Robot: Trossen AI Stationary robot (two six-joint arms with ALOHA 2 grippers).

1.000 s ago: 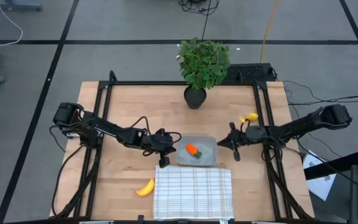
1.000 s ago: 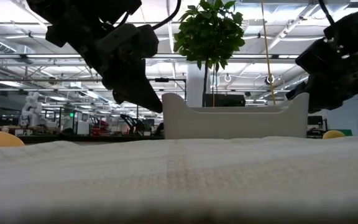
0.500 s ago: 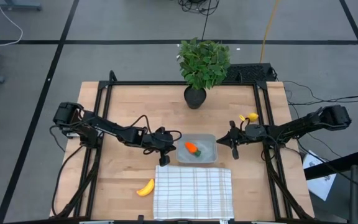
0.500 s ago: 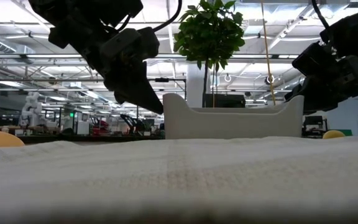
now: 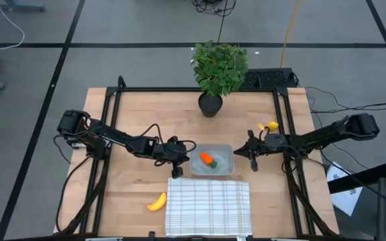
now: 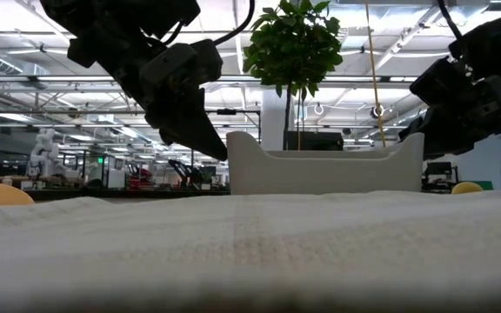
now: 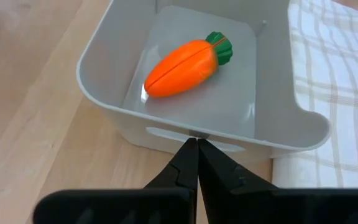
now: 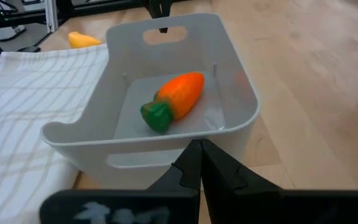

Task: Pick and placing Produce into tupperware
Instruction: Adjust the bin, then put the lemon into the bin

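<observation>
since half a second ago nothing has shifted; against the frame a second back, the tupperware [image 5: 212, 161] sits slightly further toward the left edge of the counter and the right gripper [image 5: 249, 152] has followed it in. that gripper has its fingers pressed together, tips right at the container's right wall. the left gripper [image 5: 177, 159] is likewise closed to a point, empty, tips at the left wall beside the handle slot.

the tupperware is a shallow, smooth translucent grey tub with rounded corners and raised handle ends, near the counter's middle, touching the far edge of the white checked cloth [image 5: 208, 207]. inside lies the carrot [image 7: 186, 62], glossy orange plastic with a seam along it and a green cap. the curved yellow banana [image 5: 157, 202] lies on bare wood near the front edge, just beside the cloth. the small round yellow fruit [image 5: 271, 126] rests near the right edge.
</observation>
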